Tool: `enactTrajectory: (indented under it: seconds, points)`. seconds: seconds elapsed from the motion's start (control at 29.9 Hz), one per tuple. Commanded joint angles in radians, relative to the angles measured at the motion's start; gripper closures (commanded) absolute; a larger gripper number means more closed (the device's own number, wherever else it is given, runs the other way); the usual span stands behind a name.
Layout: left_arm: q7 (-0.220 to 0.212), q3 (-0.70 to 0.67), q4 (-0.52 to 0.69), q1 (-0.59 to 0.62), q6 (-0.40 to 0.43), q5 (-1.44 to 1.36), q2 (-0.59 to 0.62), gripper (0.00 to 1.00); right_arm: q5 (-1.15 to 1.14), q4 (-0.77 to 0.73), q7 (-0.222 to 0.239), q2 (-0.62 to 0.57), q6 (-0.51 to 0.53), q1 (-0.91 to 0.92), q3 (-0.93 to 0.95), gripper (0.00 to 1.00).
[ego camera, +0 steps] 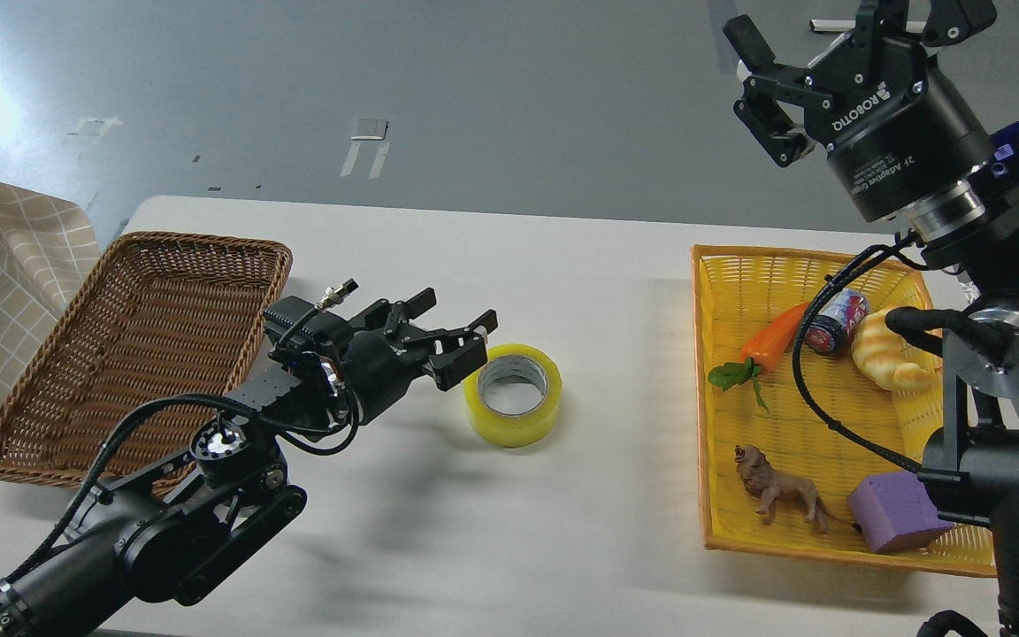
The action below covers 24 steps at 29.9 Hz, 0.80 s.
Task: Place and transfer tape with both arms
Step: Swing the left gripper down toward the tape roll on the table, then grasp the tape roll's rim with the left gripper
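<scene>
The tape, a yellowish roll with a grey-white core, lies flat on the white table near its middle. My left gripper is open and empty, low over the table just left of the roll, its near finger overlapping the roll's left rim. My right gripper is open and empty, raised high at the top right above the yellow basket; one finger runs past the top edge of the view.
A brown wicker basket stands at the left, with checked cloth beyond it. The yellow basket holds a toy carrot, a can, a bread toy, a toy lion and a purple block.
</scene>
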State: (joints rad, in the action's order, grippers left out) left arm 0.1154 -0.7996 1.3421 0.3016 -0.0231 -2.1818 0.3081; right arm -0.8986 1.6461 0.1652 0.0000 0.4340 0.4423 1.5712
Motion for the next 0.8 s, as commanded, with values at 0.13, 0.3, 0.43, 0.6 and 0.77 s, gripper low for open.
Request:
enactTrajectory:
  seconds: [0.13, 0.3, 0.43, 0.6, 0.77]
  points:
    - [-0.075, 0.026, -0.020, 0.010, 0.003, 0.000, -0.058, 0.04, 0.000, 0.000, 0.000, 0.000, 0.000, -0.010, 0.000, 0.00]
    - [-0.075, 0.060, -0.023, 0.010, 0.005, 0.000, -0.052, 0.04, 0.000, 0.000, 0.002, 0.000, 0.000, -0.017, 0.000, 0.00]
    - [-0.075, 0.102, -0.049, 0.016, 0.003, 0.000, -0.043, 0.04, 0.000, 0.001, 0.002, 0.000, 0.000, -0.020, 0.000, 0.00]
    - [-0.082, 0.108, -0.070, 0.019, -0.001, 0.000, -0.046, 0.04, 0.000, 0.000, 0.000, 0.000, 0.000, -0.030, 0.000, 0.00]
    - [-0.097, 0.106, -0.100, 0.037, -0.027, 0.000, -0.046, 0.04, 0.000, 0.000, 0.000, 0.000, 0.000, -0.039, 0.000, 0.00]
